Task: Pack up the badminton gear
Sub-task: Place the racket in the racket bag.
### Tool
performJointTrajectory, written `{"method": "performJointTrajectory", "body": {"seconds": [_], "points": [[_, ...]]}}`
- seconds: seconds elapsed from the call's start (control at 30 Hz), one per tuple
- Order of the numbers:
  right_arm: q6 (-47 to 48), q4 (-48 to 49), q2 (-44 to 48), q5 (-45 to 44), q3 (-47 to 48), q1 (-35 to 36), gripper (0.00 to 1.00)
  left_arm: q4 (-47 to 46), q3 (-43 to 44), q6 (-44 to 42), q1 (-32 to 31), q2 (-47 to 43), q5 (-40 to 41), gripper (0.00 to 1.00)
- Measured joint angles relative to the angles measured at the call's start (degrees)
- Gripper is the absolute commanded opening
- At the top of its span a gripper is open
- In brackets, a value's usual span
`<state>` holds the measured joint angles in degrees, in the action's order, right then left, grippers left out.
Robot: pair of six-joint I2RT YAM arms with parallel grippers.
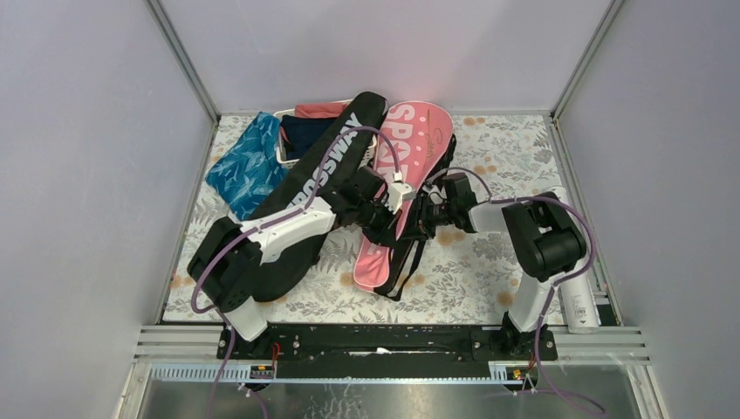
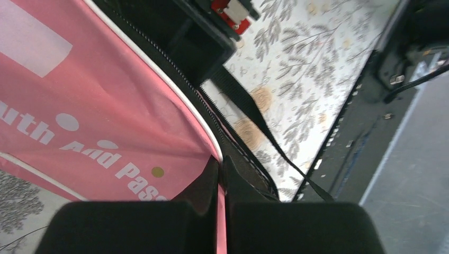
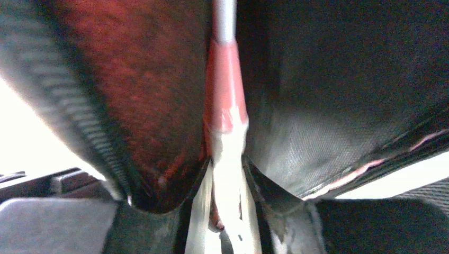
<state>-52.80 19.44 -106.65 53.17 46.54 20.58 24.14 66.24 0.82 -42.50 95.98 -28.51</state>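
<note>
Pink bag (image 1: 419, 140): we are pinching its zippered edge in our left jaws, while our right jaws are opening around a white racket handle (image 3: 227, 143) inside its opening.

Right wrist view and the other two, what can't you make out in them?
Racket: right wrist view, only handle and shaft show; the top edge cuts off the rest.
Tube: top view, the right arm covers part of it.
Basket: top view, mostly under the black bag and clothes.
Pink bag print: left wrist view, cut by the edges.
</note>
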Motion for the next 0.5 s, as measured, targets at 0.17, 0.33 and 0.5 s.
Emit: {"method": "performJointTrajectory", "body": {"seconds": [0.17,0.33,0.5], "points": [[8.2,-6.8,4.0,-9.0,4.0,-1.2,0.59,-1.6,1.6,3.8,2.0,-0.3,-5.0,0.00],[18.4,-13.7,8.5,-15.2,8.7,-2.6,0.67,-3.7,2.5,6.6,3.8,-2.1,-8.7,0.00],[25.6,-20.3,12.0,-18.6,9.6,-3.2,0.70,-4.1,2.5,7.6,4.7,-3.9,-9.6,0.00]]}}
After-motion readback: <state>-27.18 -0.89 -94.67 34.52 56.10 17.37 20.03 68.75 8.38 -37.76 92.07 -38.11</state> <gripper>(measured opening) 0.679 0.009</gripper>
